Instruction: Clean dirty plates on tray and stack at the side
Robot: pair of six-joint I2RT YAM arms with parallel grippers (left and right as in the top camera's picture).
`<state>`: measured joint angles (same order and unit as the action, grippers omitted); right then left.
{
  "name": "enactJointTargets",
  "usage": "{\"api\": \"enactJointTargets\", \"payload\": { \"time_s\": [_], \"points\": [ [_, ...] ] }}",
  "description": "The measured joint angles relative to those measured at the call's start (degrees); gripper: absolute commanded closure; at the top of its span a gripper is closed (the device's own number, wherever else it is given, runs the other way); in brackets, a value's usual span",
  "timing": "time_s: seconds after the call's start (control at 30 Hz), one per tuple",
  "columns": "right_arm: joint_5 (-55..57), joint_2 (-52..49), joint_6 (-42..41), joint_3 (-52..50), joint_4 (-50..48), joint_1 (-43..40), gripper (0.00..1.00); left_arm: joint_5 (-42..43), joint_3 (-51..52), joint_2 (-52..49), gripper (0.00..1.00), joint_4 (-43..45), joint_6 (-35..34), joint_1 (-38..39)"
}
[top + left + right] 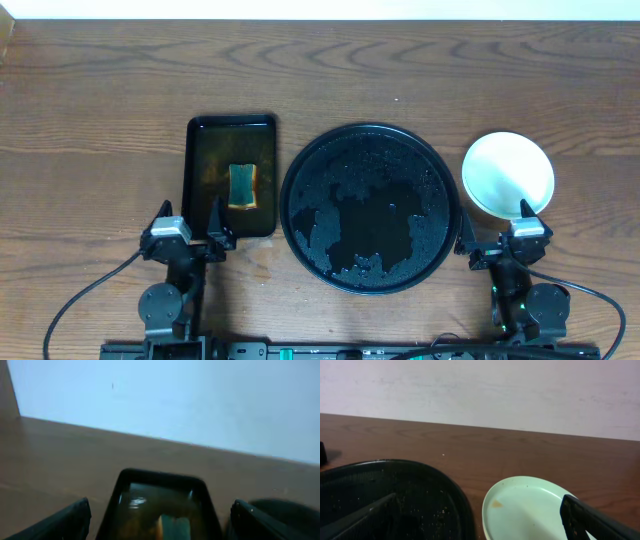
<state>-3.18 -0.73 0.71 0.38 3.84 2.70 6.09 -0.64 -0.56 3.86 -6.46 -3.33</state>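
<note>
The large round black tray (372,150) lies mid-table, wet and speckled, with no plate on it. It also shows in the right wrist view (420,490). A pale mint plate (508,172) lies on the wood to the tray's right; I cannot tell whether others lie under it. In the right wrist view this plate (530,507) has a small brown spot. My right gripper (493,225) is open and empty, just in front of the plate and the tray's right edge (480,522). My left gripper (190,222) is open and empty, in front of the rectangular tray (160,527).
A smaller rectangular black tray (200,170) holding brownish water and a green-and-yellow sponge (243,186) stands left of the round tray; it shows in the left wrist view (160,477). A pale wall runs along the table's far edge.
</note>
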Motion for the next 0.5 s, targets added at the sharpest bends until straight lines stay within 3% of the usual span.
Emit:
{"api": "enactJointTargets", "payload": {
  "time_s": [0.07,0.5],
  "points": [
    [0.0,0.0,0.0,0.0,0.0,0.0,0.01,0.6,-0.1,0.1,0.10,-4.5,2.3,0.0],
    [0.0,0.0,0.0,0.0,0.0,0.0,0.01,0.6,-0.2,0.0,0.10,-4.8,4.0,0.0]
  ]
}}
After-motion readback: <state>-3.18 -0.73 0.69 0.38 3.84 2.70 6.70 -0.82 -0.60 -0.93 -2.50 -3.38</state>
